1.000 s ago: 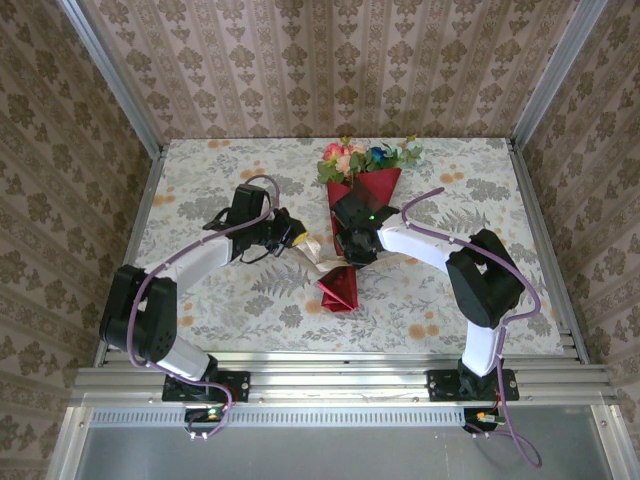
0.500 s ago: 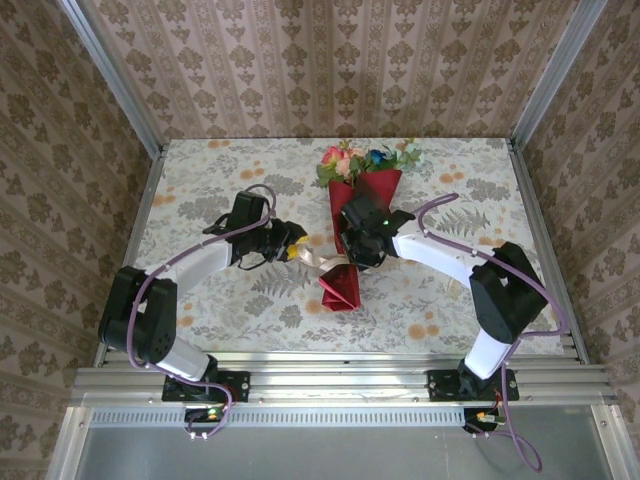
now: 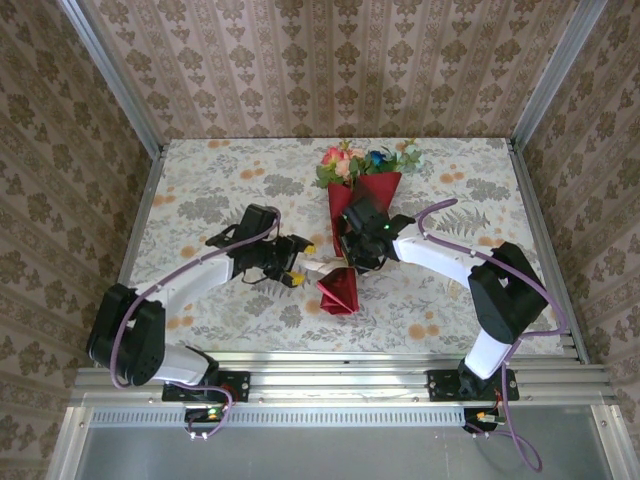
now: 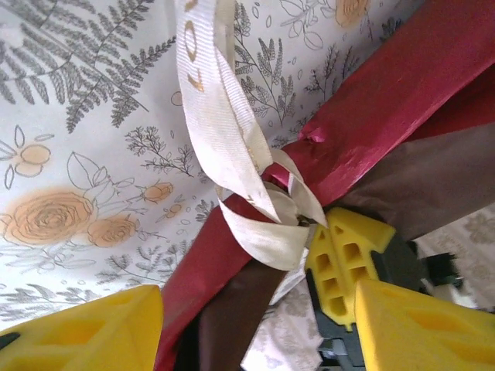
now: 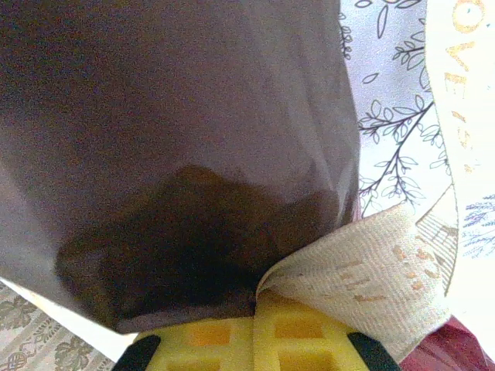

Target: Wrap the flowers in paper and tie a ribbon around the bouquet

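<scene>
The bouquet lies mid-table: flowers [image 3: 365,160] stick out of the far end of a red and maroon paper [image 3: 362,192] cone, whose narrow tail points toward me. A cream ribbon [image 4: 272,226] is looped and knotted round the cone's waist, one tail trailing over the cloth. My left gripper [image 3: 300,264] is open just left of the knot, its yellow fingers [image 4: 85,332] wide apart and both left of the cone's tail, holding nothing. My right gripper [image 5: 255,340] is shut on the ribbon [image 5: 371,286] against the maroon paper [image 5: 178,116]. Its yellow fingertips [image 4: 346,259] sit beside the knot.
The floral tablecloth [image 3: 220,180] covers the whole table, and patterned walls close it in on three sides. Metal rails [image 3: 330,378] run along the near edge. Purple cables [image 3: 440,208] arch over both arms.
My left gripper has opened and let go of the ribbon, moving nearer, toward the cone's tail. The right gripper stays shut on the ribbon and has shifted slightly.
</scene>
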